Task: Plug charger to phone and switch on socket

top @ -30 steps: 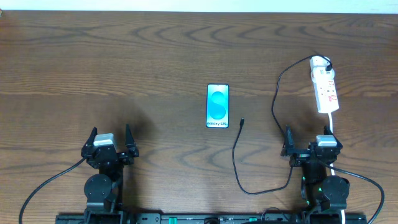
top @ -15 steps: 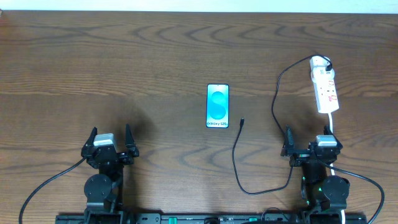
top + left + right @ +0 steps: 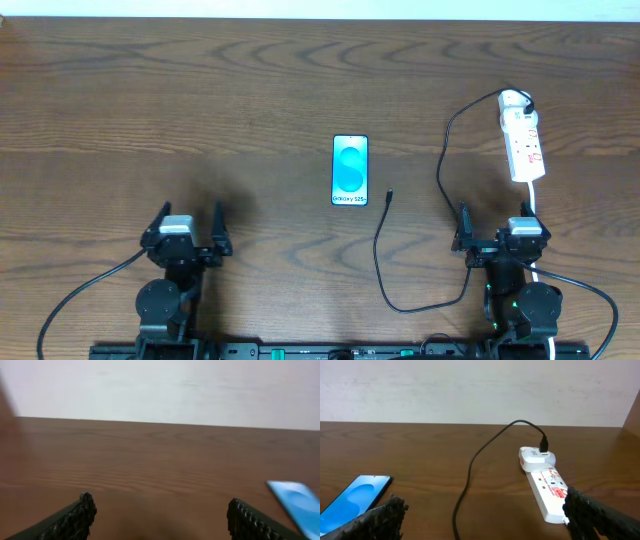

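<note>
Both arms sit low at the near edge of the bench (image 3: 200, 100), the left pincer (image 3: 189, 222) and the right pincer (image 3: 482, 517) each spread wide and holding nothing. The phone (image 3: 350, 171) lies face up mid-bench, the charger (image 3: 377, 245) tip just beside its lower right corner, unplugged. The socket (image 3: 523, 140) rests at the far right, beyond the right arm

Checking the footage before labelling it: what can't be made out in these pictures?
Socket switch position: too small overhead; in the right wrist view a finger of the right claw partly covers the strip's near end.
Charger tip's connector type: too small overhead, outside both wrist views.
Phone: blurred and cut off by the left wrist view's right edge.
</note>
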Controlling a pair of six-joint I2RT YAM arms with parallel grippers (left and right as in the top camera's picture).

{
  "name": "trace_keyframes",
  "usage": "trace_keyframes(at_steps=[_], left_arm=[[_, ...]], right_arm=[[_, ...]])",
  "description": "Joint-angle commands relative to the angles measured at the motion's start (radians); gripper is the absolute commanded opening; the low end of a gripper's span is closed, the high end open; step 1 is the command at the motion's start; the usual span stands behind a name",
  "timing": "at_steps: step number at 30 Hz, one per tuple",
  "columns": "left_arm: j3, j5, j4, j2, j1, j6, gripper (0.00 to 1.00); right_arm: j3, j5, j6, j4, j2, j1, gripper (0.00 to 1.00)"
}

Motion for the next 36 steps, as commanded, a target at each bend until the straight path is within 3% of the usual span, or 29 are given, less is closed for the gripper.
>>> trace_keyframes(at_steps=[1, 6, 11, 13, 22, 24, 27, 30, 32, 36], left_arm=[[-0.020, 0.231, 0.089, -0.001, 0.005, -0.016, 0.86], [-0.020, 0.248, 0.264, -0.001, 0.005, -0.026, 0.86], [-0.018, 0.246, 0.447, -0.001, 0.005, -0.182, 0.86], [0.025, 0.227, 0.441, 0.012, 0.005, -0.273, 0.86], [0.647, 0.201, -0.186, 0.615, 0.005, -0.229, 0.86], [0.803, 0.310, -0.295, 0.785, 0.005, -0.230, 0.86], [0.908, 0.555, -0.334, 0.935, 0.005, -0.237, 0.86], [0.921, 0.706, -0.237, 1.040, 0.004, -0.250, 0.86], [0.942, 0.682, -0.236, 1.114, 0.004, -0.328, 0.86], [0.997, 0.550, -0.343, 1.176, -0.023, -0.353, 0.86]], right_arm=[[-0.004, 0.008, 0.014, -0.001, -0.004, 0.015, 0.99], [-0.004, 0.008, 0.014, -0.001, -0.004, 0.015, 0.99], [-0.004, 0.008, 0.014, -0.001, -0.004, 0.015, 0.99], [-0.004, 0.008, 0.014, -0.001, -0.004, 0.015, 0.99], [-0.004, 0.008, 0.014, -0.001, -0.004, 0.015, 0.99], [-0.004, 0.008, 0.014, -0.001, -0.004, 0.015, 0.99], [-0.004, 0.008, 0.014, -0.001, -0.004, 0.015, 0.99], [-0.004, 0.008, 0.014, -0.001, -0.004, 0.015, 0.99], [-0.004, 0.008, 0.014, -0.001, -0.004, 0.015, 0.99], [-0.004, 0.008, 0.014, -0.001, -0.004, 0.015, 0.99]])
